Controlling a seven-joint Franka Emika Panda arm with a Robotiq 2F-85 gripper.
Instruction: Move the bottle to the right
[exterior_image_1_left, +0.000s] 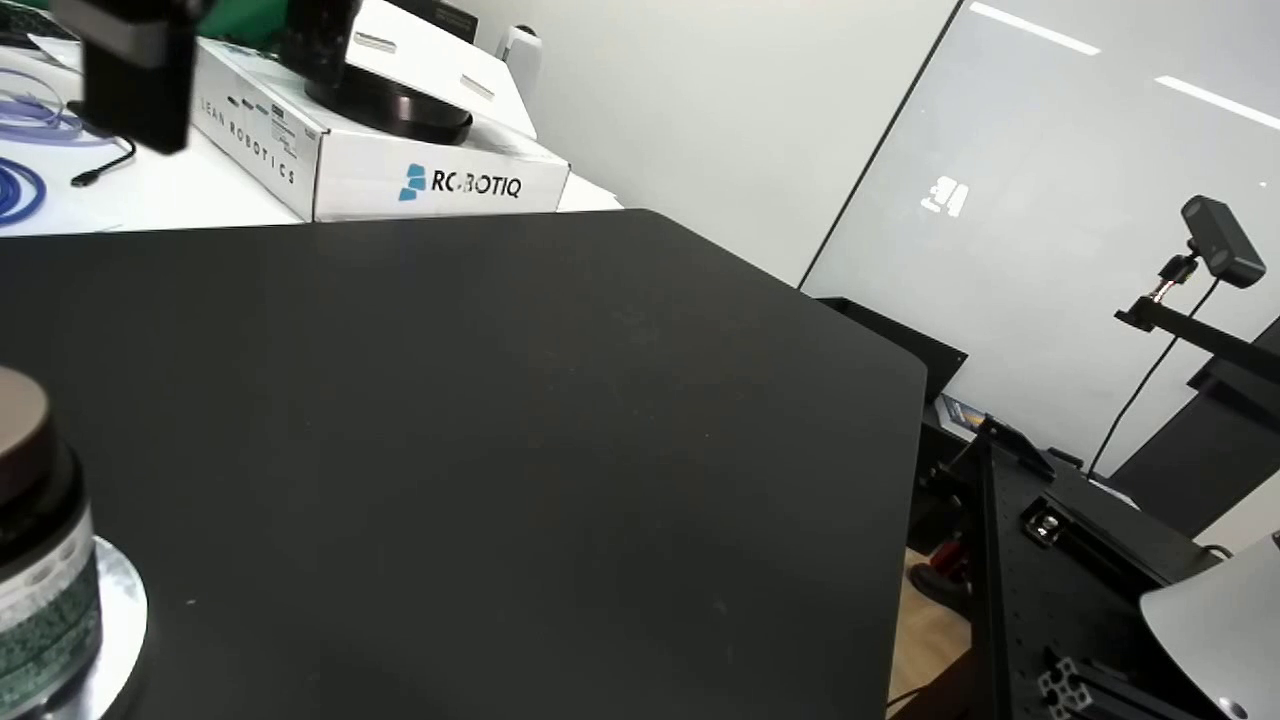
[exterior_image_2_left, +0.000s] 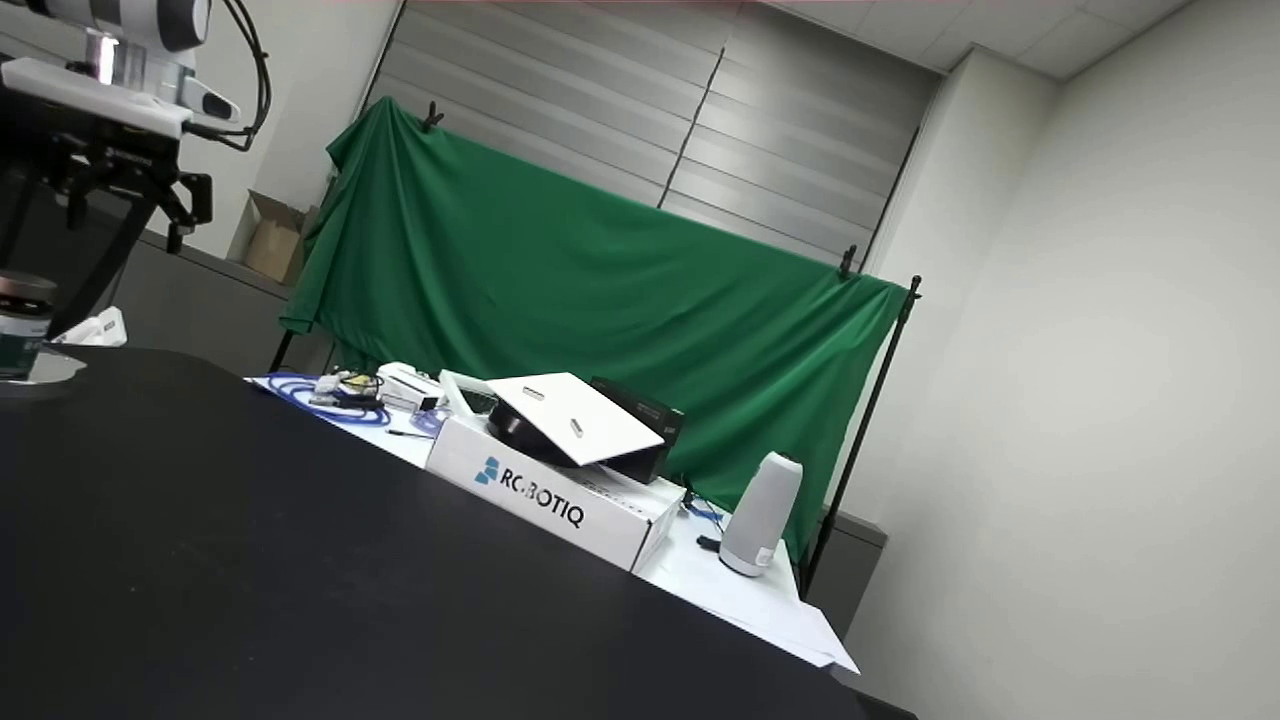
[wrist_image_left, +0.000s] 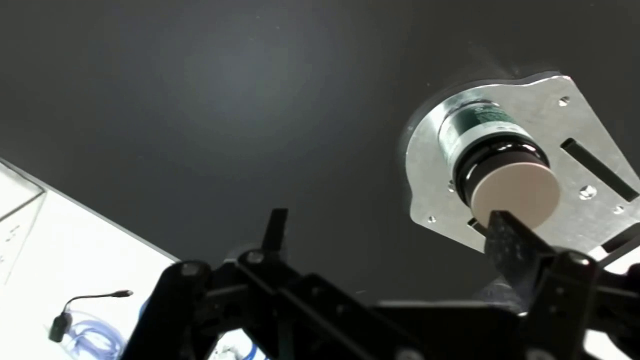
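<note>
The bottle (wrist_image_left: 500, 155) is small and dark, with a pale beige cap and a greenish-white label. It stands upright on a silver metal plate (wrist_image_left: 545, 107) in the wrist view. It is cut off at the left edge in both exterior views (exterior_image_1_left: 45, 600) (exterior_image_2_left: 22, 328). My gripper (wrist_image_left: 390, 214) is open, with nothing between its fingers. In the wrist view the right-hand finger overlaps the near edge of the cap. In an exterior view the gripper (exterior_image_2_left: 127, 228) hangs above the bottle, apart from it. Its blurred fingers (exterior_image_1_left: 240, 105) also show at the top left of an exterior view.
The plate lies on a black table (exterior_image_1_left: 500, 450) with rounded corners. Behind it a white table holds a Robotiq box (exterior_image_1_left: 440, 185), a tilted white panel (exterior_image_2_left: 575, 415) and blue cables (exterior_image_2_left: 325, 400). A camera on an arm (exterior_image_1_left: 1222, 240) stands beyond the table's right edge.
</note>
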